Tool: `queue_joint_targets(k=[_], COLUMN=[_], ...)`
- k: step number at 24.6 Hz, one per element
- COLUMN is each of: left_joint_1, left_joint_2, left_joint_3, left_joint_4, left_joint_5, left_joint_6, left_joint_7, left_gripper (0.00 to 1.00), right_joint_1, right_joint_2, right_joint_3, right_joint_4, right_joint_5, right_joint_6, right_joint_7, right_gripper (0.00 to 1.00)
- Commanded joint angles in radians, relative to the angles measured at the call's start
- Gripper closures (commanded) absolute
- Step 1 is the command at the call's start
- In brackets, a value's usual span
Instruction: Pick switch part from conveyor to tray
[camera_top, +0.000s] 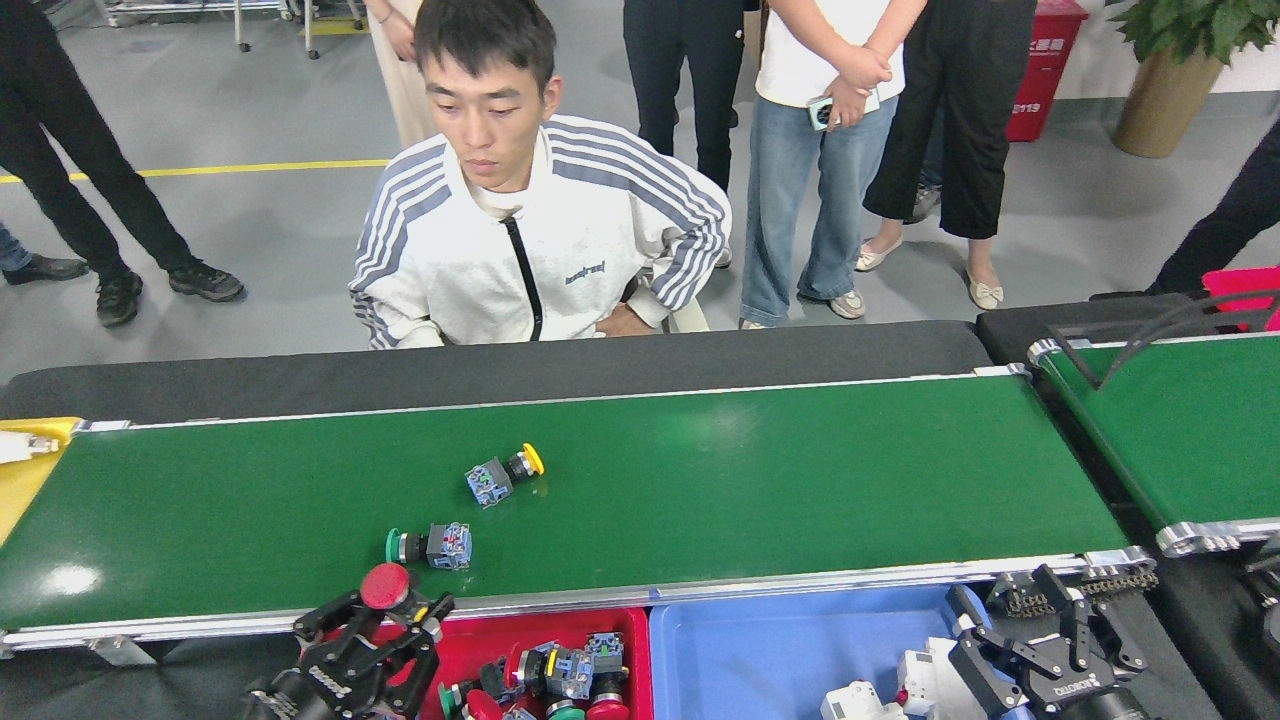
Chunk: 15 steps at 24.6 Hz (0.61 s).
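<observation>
A glossy, smooth green surface is shown by the conveyor (700, 480), with pale reflections caught on it, and it is edged by bright silver metal rails (760, 584). The desk (500, 370) is covered in matt black cloth. The red tray (640, 640) and blue tray (760, 650) are seen as smooth, slightly shiny plastic. The left hand (385, 625) is built of matt black parts, opening to release a red-capped switch part (386, 586) of plastic.

Seated person in striped white jacket (540, 250) far centre; potted plant (1180, 70) far right; second green belt (1190, 430) right.
</observation>
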Motion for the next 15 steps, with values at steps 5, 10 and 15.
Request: queue_joint_targets(k=[5,10,15], left_joint_1=[-0.006,0.009,0.031], left_joint_2=[0.006,0.004,0.004], left_joint_3=[0.026,0.115,0.136], left_joint_4=[-0.016,-0.007,-0.007], left_joint_5=[0.0,-0.004,-0.009], left_joint_6=[0.14,0.223,0.249], left_joint_7=[-0.001,-0.001,-0.002], left_gripper=[0.0,0.0,0.0], right_joint_1=[0.043,0.056,0.069], right_joint_2=[-0.002,-0.003,-0.002], right_joint_3=[-0.008,-0.008,-0.006], right_joint_4=[-0.026,-0.031,-0.044], right_joint_5=[-0.01,-0.01,-0.01], right_joint_6=[-0.008,-0.011,-0.011], right_joint_7=[-0.003,-0.003,-0.003], right_gripper=[0.0,0.0,0.0])
